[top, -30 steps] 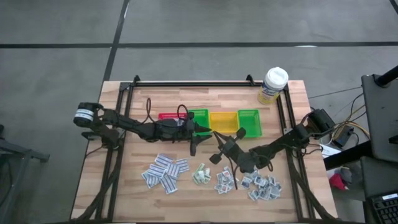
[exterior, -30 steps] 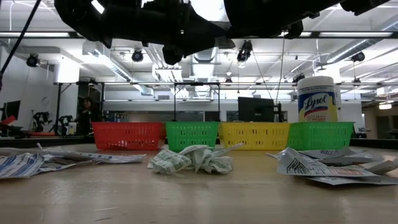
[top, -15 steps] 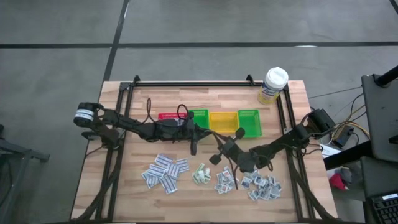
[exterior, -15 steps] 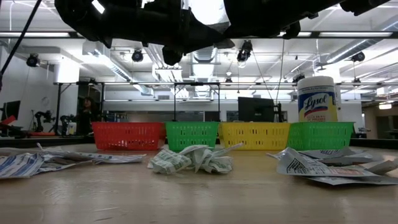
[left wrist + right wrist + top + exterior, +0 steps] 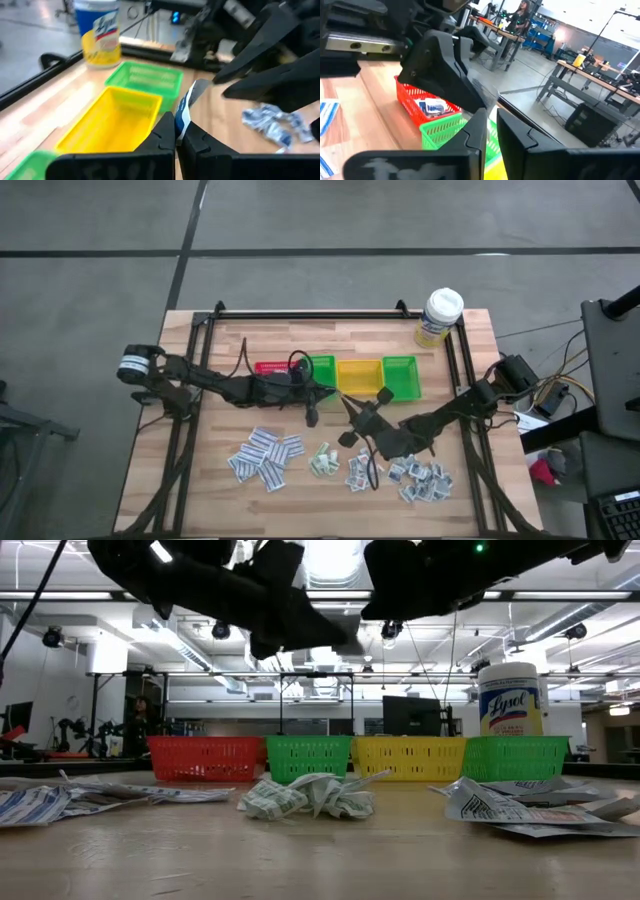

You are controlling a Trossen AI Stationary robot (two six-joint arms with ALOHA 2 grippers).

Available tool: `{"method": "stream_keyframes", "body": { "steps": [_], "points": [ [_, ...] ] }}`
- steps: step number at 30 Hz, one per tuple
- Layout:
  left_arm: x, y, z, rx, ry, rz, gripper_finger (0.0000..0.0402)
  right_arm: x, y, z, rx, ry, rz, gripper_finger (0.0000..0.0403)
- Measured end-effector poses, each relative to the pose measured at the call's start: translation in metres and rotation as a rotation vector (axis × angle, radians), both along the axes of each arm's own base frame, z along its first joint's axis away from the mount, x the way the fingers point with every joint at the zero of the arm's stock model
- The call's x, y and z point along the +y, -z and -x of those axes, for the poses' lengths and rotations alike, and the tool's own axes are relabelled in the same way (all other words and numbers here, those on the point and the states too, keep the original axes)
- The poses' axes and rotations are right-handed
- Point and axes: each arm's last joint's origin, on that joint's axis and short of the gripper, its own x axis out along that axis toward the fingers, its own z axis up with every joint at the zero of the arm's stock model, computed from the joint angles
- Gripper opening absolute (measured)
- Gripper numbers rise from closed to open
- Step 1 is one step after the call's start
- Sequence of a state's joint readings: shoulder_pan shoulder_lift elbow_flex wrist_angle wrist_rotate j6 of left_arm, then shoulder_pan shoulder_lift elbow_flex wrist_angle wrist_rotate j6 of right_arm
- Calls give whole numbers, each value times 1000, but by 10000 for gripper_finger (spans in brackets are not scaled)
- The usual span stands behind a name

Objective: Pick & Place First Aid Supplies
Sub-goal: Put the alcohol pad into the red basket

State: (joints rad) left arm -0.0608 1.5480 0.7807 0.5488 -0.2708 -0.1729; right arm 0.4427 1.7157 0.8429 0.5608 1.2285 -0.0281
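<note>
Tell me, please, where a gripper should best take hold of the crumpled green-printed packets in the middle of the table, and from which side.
Probably pinch the raised fold on top of the crumpled packets, coming straight down from above. They are bunched up and stand off the table, so the ridge gives the fingers something to close on.

High cam looks straight down on my whole table point(image 5: 200, 340). Low cam sits at tabletop height, facing the bins and room behind. Left wrist cam looks close over the yellow bin point(image 5: 115, 122); right wrist cam faces the red bin point(image 5: 420, 107). All four share the bin row.
</note>
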Motion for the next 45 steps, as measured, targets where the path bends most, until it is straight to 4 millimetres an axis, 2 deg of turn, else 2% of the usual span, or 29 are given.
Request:
{"method": "stream_keyframes", "body": {
  "steps": [10, 22, 26, 33, 39, 45],
  "points": [
    [7, -8, 28, 195, -197, -45, 0, 4, 3, 4, 52, -11, 27, 94],
    [14, -3, 68, 486, -357, -29, 0, 24, 5, 20, 185, -97, 118, 91],
    [15, -1, 74, 539, -378, -14, 0, 25, -5, 31, 220, -180, 77, 83],
    [19, 2, 77, 578, -400, -8, 0, 11, -30, 54, 329, -435, -144, 72],
    [25, 3, 79, 602, -400, 13, 0, 1, -50, 72, 344, -504, -193, 76],
    [32, 6, 81, 641, -404, 32, 0, -12, -65, 94, 287, -518, -210, 72]
  ]
}}
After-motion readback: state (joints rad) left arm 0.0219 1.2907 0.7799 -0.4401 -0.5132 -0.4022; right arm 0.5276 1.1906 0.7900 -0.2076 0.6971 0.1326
